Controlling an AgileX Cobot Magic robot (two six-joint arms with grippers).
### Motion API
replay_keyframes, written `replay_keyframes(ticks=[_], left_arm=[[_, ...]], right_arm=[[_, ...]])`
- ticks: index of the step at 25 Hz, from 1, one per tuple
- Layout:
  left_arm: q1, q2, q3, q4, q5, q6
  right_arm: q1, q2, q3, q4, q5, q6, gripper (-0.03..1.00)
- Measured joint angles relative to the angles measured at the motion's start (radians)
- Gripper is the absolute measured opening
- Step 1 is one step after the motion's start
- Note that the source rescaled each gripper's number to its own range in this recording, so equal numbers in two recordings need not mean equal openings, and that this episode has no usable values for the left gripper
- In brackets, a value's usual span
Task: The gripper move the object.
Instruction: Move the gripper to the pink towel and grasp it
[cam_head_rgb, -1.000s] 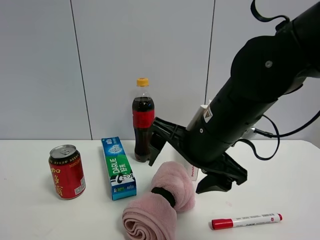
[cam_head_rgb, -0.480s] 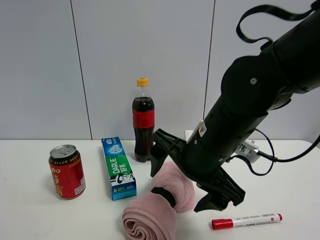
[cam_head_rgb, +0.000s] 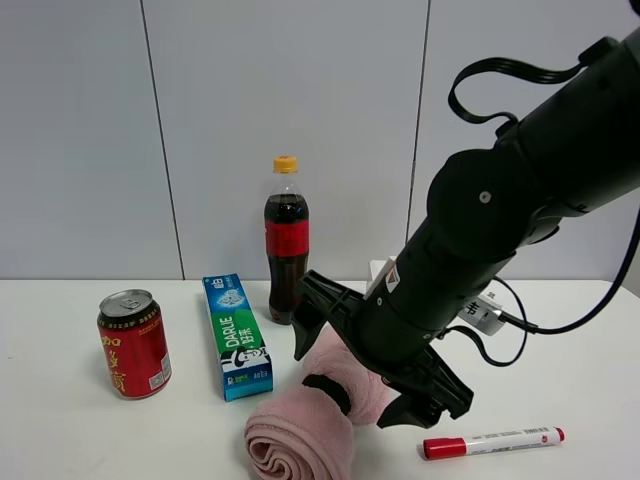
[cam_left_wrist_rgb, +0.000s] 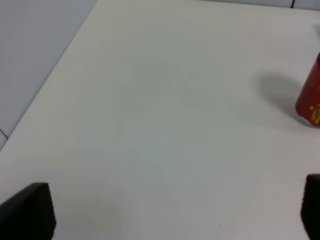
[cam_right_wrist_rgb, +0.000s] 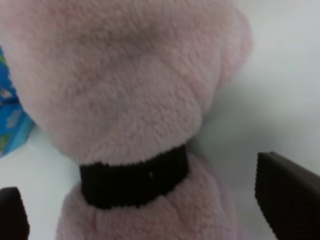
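A pink rolled towel with a black band lies on the white table, front centre. My right gripper is open and low over the towel's far end, with one finger on each side of it. In the right wrist view the towel and its band fill the picture. They lie between the two dark fingertips of the right gripper. My left gripper is open and empty over bare table. It does not show in the exterior view.
A red can stands at the left and also shows in the left wrist view. A green-blue toothpaste box and a cola bottle are just left of the towel. A red marker lies at the front right.
My right arm has come down and a little left, so the open fingers now straddle the towel. The towel and the other objects have not moved.
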Motion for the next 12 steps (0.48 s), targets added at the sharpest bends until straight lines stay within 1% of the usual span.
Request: replay_keyframes(ticks=[7, 12], left_arm=[[0.0, 0.0, 0.0, 0.0, 0.0, 0.0], [0.0, 0.0, 0.0, 0.0, 0.0, 0.0]], right_arm=[[0.0, 0.042, -0.002, -0.001, -0.04, 0.003, 0.83], [0.0, 0.096, -0.071, -0.001, -0.045, 0.003, 0.83]])
